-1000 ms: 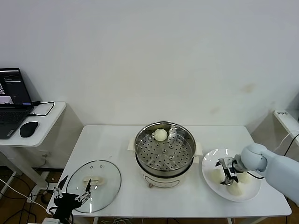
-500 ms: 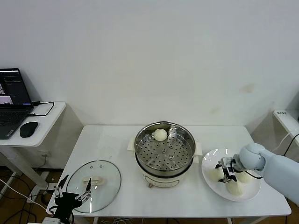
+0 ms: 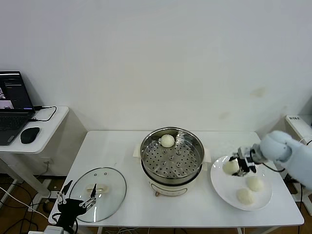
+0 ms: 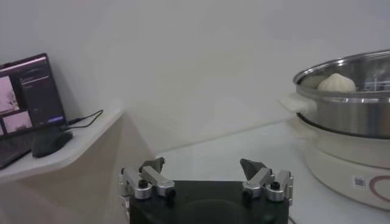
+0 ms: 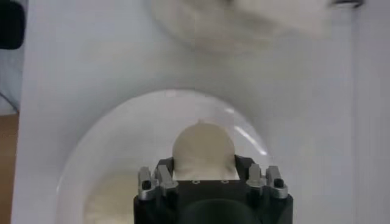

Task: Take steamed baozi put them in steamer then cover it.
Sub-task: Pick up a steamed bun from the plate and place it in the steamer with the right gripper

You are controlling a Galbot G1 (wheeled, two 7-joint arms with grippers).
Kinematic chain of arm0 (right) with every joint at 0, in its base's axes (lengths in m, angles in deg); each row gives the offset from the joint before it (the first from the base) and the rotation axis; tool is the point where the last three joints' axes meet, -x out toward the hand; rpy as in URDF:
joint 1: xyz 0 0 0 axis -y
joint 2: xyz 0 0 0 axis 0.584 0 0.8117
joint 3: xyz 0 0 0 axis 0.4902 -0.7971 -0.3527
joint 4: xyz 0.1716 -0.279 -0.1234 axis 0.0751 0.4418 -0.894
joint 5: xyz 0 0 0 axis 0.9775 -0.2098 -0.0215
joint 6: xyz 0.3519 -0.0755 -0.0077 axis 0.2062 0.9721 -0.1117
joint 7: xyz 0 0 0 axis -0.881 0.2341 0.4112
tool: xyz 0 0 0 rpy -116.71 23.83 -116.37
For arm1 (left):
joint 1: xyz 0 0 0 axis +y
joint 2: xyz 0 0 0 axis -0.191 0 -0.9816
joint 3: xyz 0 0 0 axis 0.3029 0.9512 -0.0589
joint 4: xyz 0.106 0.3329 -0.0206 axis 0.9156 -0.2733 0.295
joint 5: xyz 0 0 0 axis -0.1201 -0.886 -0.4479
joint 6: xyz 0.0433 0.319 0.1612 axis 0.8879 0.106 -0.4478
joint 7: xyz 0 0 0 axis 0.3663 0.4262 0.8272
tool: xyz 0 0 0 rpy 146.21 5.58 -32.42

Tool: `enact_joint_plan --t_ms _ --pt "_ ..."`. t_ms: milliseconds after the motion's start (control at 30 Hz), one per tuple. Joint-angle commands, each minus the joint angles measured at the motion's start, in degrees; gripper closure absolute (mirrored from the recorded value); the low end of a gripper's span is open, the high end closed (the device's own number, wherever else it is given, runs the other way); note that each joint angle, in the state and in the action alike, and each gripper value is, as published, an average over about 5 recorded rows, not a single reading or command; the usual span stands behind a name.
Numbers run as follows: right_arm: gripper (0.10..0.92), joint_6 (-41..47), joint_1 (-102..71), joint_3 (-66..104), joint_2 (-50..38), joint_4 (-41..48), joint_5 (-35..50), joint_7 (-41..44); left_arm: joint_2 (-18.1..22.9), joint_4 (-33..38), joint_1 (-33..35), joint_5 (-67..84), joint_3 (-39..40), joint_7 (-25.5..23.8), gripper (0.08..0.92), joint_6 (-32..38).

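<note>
Gripping one steamed baozi [image 3: 230,166] between closed jaws, your right gripper [image 3: 242,165] holds it lifted over the plate [image 3: 263,200], at the edge nearest the steamer [image 3: 171,155]. Move it toward the robot's left to reach the perforated tray. The left gripper [image 3: 78,204] idles, jaws apart, by the cover [image 3: 108,178].

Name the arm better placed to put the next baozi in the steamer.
Right: its gripper already holds a baozi lifted above the plate, beside the steamer. The left gripper waits by the cover.

Pale grey-white rounded right arm [image 3: 287,151]; black wrist blocks with silver screwed jaws.
</note>
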Motion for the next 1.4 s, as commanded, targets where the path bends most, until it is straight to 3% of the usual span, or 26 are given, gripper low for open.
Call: enact_joint_plan --t_ms 33,233,600,933,1400 --pt "0.398 4.3 24.5 -10.2 -1.1 -6.0 9.9 0.1 -0.2 0.2 0.0 0.1 -0.1 0.0 0.177 0.0" --pt "0.391 9.2 36.5 -21.4 7.2 -7.3 18.5 -4.4 -0.1 0.3 -0.2 0.4 -0.1 0.0 0.177 0.0" --pt "0.389 18.0 30.7 -24.2 29.3 -1.6 31.1 -14.3 0.5 0.9 -0.5 0.6 -0.9 0.0 0.177 -0.1" --pt "0.389 19.4 23.0 -24.4 39.7 7.4 30.9 -17.9 0.6 0.7 -0.9 0.8 -1.3 0.0 0.177 -0.2" --pt "0.389 20.6 20.9 -25.6 42.9 9.7 30.5 -19.3 0.8 0.2 -1.5 1.0 -1.2 0.0 0.177 -0.1"
